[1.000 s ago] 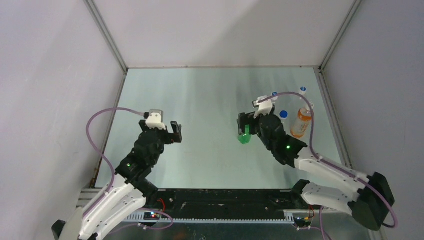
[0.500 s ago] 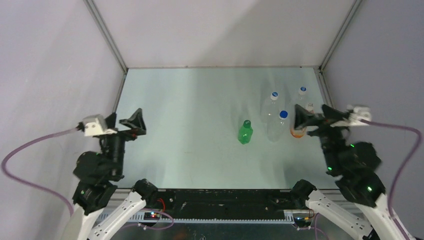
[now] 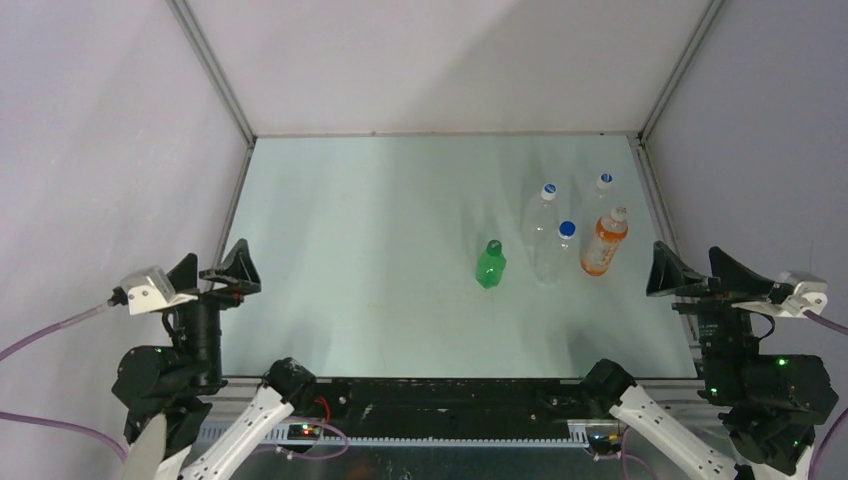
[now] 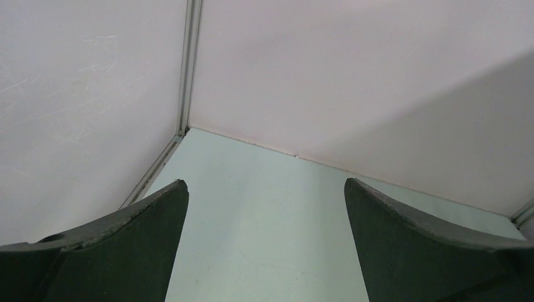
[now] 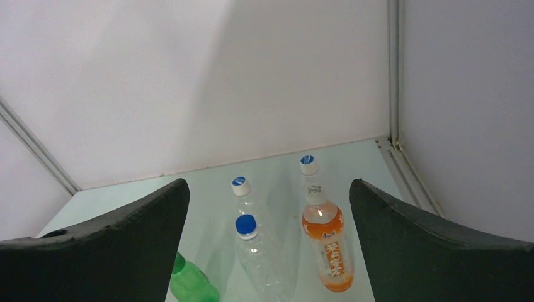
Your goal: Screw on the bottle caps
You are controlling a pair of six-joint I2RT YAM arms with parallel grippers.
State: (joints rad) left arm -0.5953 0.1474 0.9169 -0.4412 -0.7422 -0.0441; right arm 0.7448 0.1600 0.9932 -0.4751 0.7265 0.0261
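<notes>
A small green bottle (image 3: 490,268) stands mid-table with a green cap (image 3: 493,246) on it. Behind it to the right stand clear bottles: one with a solid blue cap (image 3: 567,229) and two with white-and-blue caps (image 3: 548,191) (image 3: 605,181). The right wrist view shows the blue cap (image 5: 245,224), the white-and-blue caps (image 5: 240,184) (image 5: 308,162) and the green bottle (image 5: 192,284). My left gripper (image 3: 215,272) (image 4: 264,182) is open and empty at the near left. My right gripper (image 3: 700,275) (image 5: 269,182) is open and empty at the near right, away from the bottles.
An orange drink bottle (image 3: 602,248) (image 5: 329,250) with a plain white cap (image 3: 618,214) stands beside the clear bottles. White walls with metal rails (image 3: 215,85) enclose the pale green table (image 3: 380,220) on three sides.
Both arms have pulled back from the table's middle to its near corners. My right gripper has left the green bottle, which stays standing with its cap on.
</notes>
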